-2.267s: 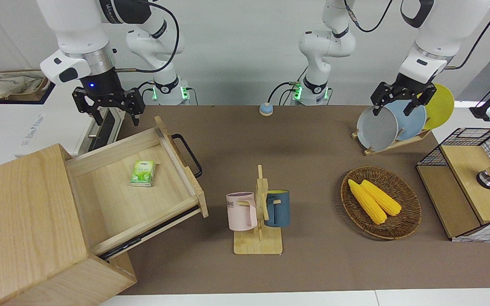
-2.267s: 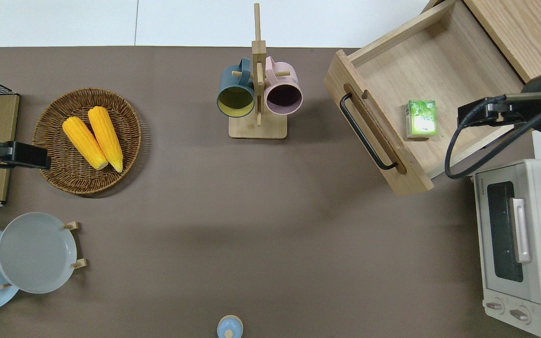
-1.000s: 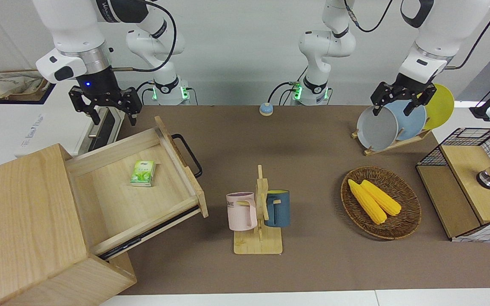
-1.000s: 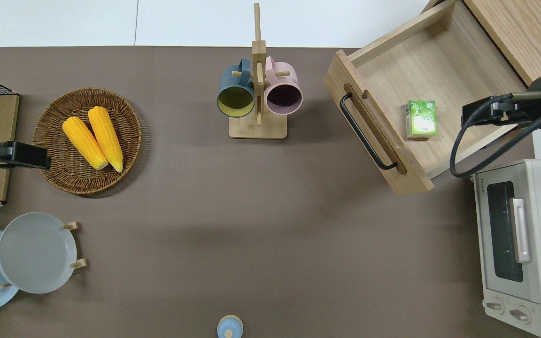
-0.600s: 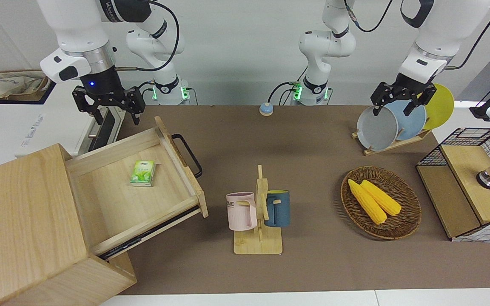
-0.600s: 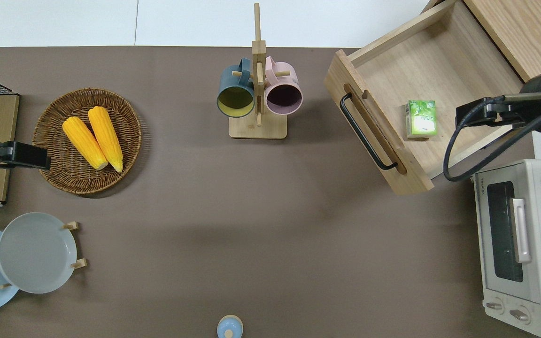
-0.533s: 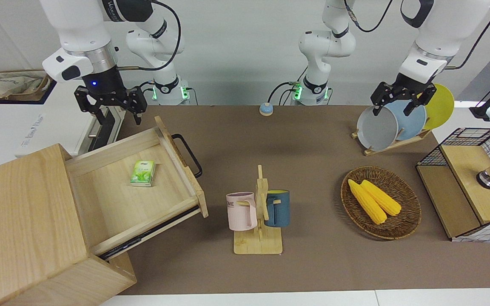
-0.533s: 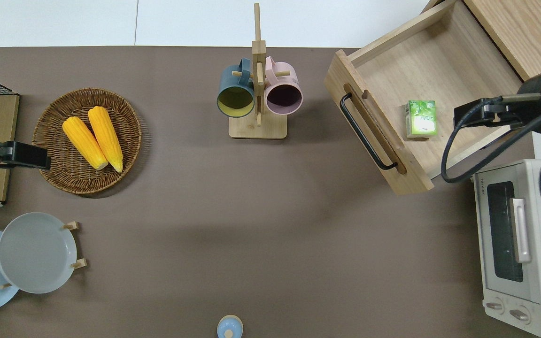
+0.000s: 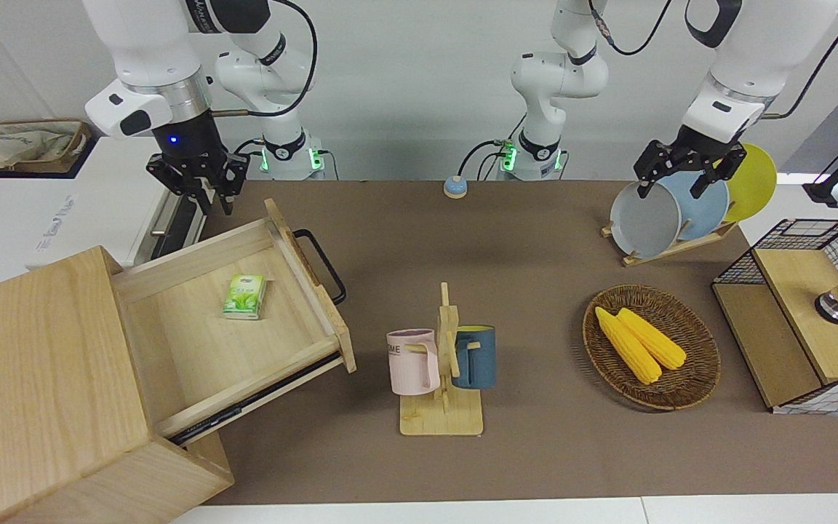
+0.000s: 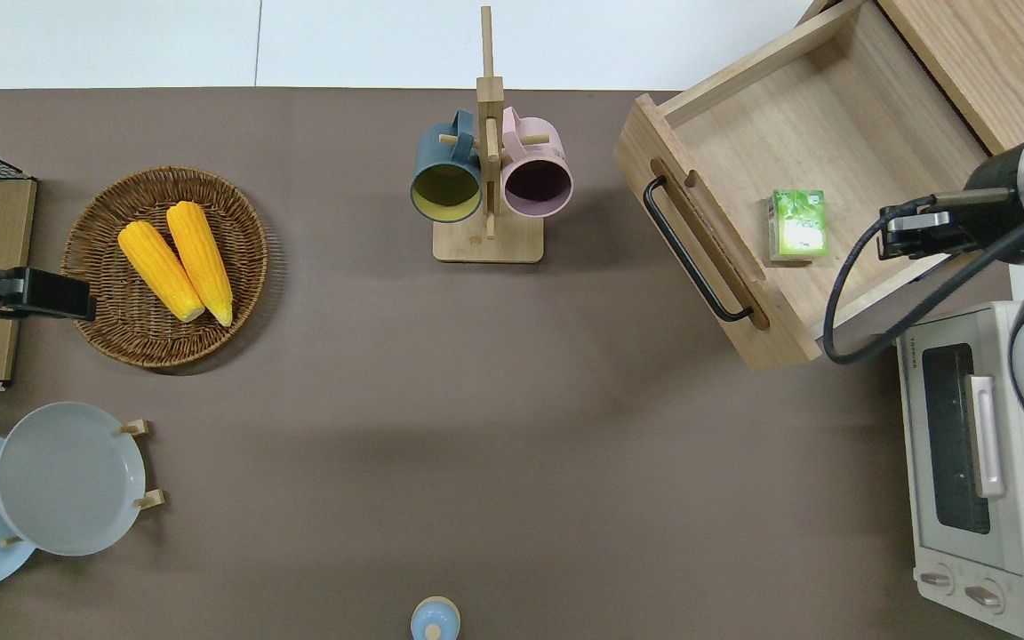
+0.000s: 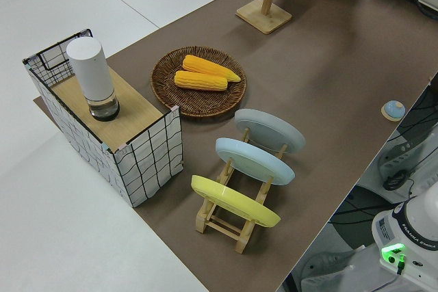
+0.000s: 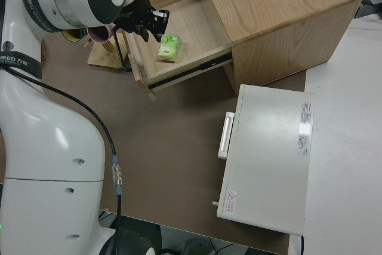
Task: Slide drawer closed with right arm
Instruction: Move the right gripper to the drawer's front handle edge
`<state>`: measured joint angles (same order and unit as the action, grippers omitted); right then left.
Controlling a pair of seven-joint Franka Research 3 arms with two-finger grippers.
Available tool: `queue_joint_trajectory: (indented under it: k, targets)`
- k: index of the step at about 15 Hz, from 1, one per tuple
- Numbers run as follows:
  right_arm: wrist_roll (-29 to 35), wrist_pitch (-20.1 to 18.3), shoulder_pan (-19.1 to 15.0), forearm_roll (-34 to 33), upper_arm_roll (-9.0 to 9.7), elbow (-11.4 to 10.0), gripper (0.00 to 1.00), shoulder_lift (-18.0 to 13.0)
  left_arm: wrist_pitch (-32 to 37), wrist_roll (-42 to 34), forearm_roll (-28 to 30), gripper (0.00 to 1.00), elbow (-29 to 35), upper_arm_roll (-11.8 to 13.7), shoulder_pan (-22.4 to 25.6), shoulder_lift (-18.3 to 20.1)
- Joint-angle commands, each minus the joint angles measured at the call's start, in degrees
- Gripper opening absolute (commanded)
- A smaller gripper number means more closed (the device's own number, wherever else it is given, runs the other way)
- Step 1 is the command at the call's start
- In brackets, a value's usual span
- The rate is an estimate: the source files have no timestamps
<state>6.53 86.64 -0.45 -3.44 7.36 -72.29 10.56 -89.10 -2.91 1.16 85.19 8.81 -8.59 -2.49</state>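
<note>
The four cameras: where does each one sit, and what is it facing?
Front: across the table, facing both arms; right gripper over the open drawer.
Overhead: straight down; the right arm reaches in.
Left side: raised table end, looking along the plate rack; one arm base.
Right side: above the right arm, facing the drawer.
Shared: the green packet in the drawer, front and overhead.

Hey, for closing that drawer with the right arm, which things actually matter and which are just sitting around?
Part of the job:
- drawer, pulled open
- its black handle
- right tool, mostly closed
- green packet lying in the drawer

Just lying about:
- toaster oven
- mug stand
- corn basket
- plate rack
- mesh cabinet
- left arm, parked
</note>
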Motion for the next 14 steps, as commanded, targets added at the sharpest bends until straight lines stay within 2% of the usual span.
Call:
queue_joint_trajectory:
  k: [1, 4, 7, 11, 14]
  targets:
    - [-1.1, -1.0, 0.0, 0.5, 0.29, -0.7, 0.0, -0.9, 0.0, -0.4, -0.7, 1.0, -1.2, 0.9, -1.0, -0.8]
    - [1.5, -1.2, 2.5, 0.5, 0.2, -0.7, 0.0, -1.0, 0.0, -0.4, -0.7, 1.0, -1.2, 0.9, -1.0, -0.8]
    - [6.9, -0.5, 5.4, 0.1, 0.11, -0.4, 0.0, -0.9, 0.0, -0.4, -0.7, 1.0, -1.2, 0.9, -1.0, -0.8]
    - [16.0, 1.3, 9.8, -0.1, 0.03, -0.1, 0.0, -0.8, 0.0, -0.4, -0.7, 1.0, -1.2, 0.9, -1.0, -0.8]
    - [23.5, 3.0, 11.9, -0.1, 0.2, -0.1, 0.0, -0.2, 0.0, -0.4, -0.6, 1.0, -1.2, 0.9, -1.0, -0.8]
